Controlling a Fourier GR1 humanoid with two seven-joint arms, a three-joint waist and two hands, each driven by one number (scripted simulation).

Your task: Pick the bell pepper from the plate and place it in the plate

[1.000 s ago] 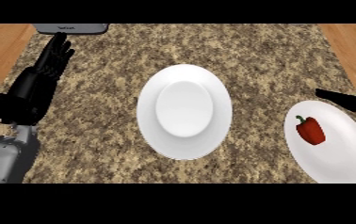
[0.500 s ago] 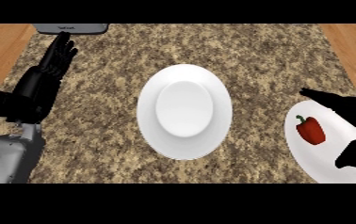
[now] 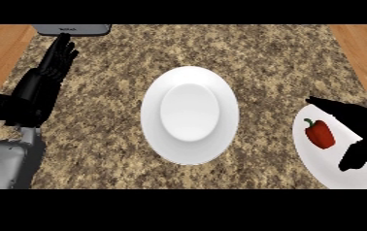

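Speckled brown stone counter (image 3: 108,128), wood-toned strips at both upper corners. At the right border, black fingers (image 3: 331,107) of the right hand (image 3: 355,118) stretched out straight over the upper rim of the right-hand plate (image 3: 315,164), thumb (image 3: 355,156) spread well apart lower down over the same plate, nothing clasped between them. Just left of that open span, lying on the white of the plate and seemingly untouched: red bell pepper (image 3: 320,134), green stem at its upper end. Plate itself cut off by the right border, near the counter's lower right corner. Further out, mid-counter and well apart from the pepper: white centre plate (image 3: 154,128), taller than wide to the eye, shallow well in the middle. Across at the left border, left hand (image 3: 36,91) resting with fingers (image 3: 61,55) straight and relaxed, tips up, holding nothing, grey forearm (image 3: 14,162) below it in the lower left corner. Beyond those fingertips, at the counter's far edge: grey appliance (image 3: 74,29), only its front lip in view.
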